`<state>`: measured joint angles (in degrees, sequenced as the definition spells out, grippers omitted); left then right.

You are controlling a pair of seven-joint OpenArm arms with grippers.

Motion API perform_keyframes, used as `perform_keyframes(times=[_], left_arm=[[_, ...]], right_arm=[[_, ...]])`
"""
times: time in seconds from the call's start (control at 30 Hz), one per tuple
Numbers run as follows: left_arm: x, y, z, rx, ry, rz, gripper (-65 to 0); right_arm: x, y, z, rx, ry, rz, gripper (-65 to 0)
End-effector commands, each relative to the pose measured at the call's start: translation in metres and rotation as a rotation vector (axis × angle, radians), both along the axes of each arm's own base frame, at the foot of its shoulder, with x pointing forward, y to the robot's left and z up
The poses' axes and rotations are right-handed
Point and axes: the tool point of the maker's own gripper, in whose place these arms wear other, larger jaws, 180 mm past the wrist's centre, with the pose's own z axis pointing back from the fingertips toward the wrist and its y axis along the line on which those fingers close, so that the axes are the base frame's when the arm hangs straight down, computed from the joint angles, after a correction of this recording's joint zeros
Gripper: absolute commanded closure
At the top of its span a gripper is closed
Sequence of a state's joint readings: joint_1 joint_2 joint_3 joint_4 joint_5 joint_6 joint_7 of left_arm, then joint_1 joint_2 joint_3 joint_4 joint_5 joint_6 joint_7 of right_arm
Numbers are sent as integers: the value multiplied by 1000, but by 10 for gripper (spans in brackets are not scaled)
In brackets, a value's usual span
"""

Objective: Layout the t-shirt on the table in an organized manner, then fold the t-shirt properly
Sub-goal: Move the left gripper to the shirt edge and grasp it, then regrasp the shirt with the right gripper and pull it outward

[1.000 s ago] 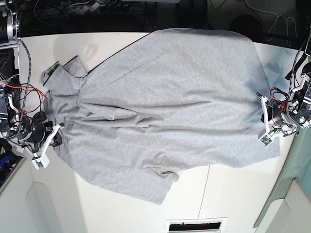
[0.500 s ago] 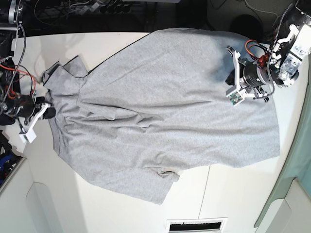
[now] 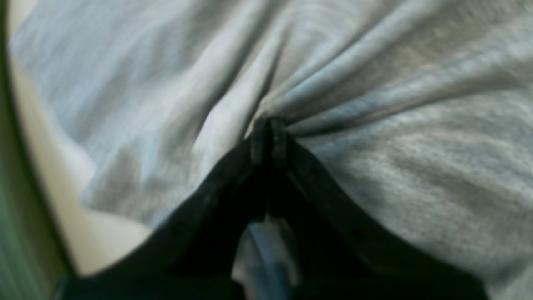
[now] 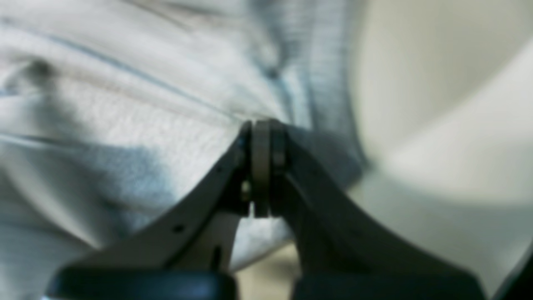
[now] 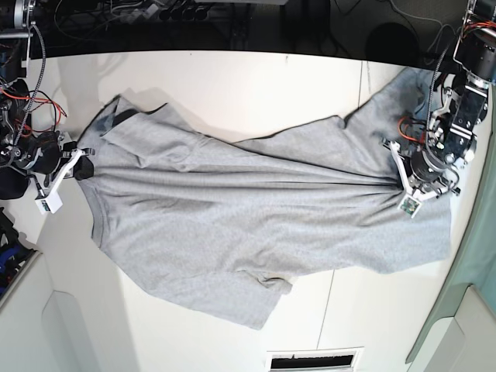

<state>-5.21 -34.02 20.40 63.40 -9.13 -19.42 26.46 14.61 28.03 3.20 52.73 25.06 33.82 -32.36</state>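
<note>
The t-shirt (image 5: 232,225) lies spread across the table (image 5: 232,85), with creases running between the two grip points. The left gripper (image 3: 268,133) is clenched on a gathered pinch of fabric near the hem end; the right gripper (image 4: 261,137) is clamped on the cloth edge at what appears, through blur, to be the collar end.

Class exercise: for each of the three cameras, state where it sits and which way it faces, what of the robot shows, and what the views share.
Base: overhead, facing down on the table; both arms show at the sides.
Left wrist: on the arm, looking along the left gripper pinching bunched t-shirt.
Right wrist: likewise along the right gripper, clamped at the shirt's edge.
Shared: the grey t-shirt appears in all three.
</note>
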Motion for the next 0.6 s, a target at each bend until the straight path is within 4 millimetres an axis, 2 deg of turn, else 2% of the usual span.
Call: perform_keyframes(times=[0.0, 0.1, 0.2, 0.4, 0.5, 0.57], left_arm=[[-33, 34, -16, 114, 157, 49, -13], [-22, 53, -8, 134, 143, 64, -13], [-7, 54, 5, 110, 115, 63, -13], [-4, 20, 23, -9, 157, -16, -14], [9, 3, 45, -79, 106, -52, -25], [17, -6, 62, -117, 66, -71, -67]], right_arm=[[-2, -24, 3, -78, 21, -15, 0], [8, -28, 11, -84, -2, -19, 0], [26, -26, 24, -75, -45, -27, 0], [58, -30, 55, -45, -129, -55, 0], [74, -32, 74, -28, -174, -68, 0], [80, -33, 83, -12, -195, -76, 0]])
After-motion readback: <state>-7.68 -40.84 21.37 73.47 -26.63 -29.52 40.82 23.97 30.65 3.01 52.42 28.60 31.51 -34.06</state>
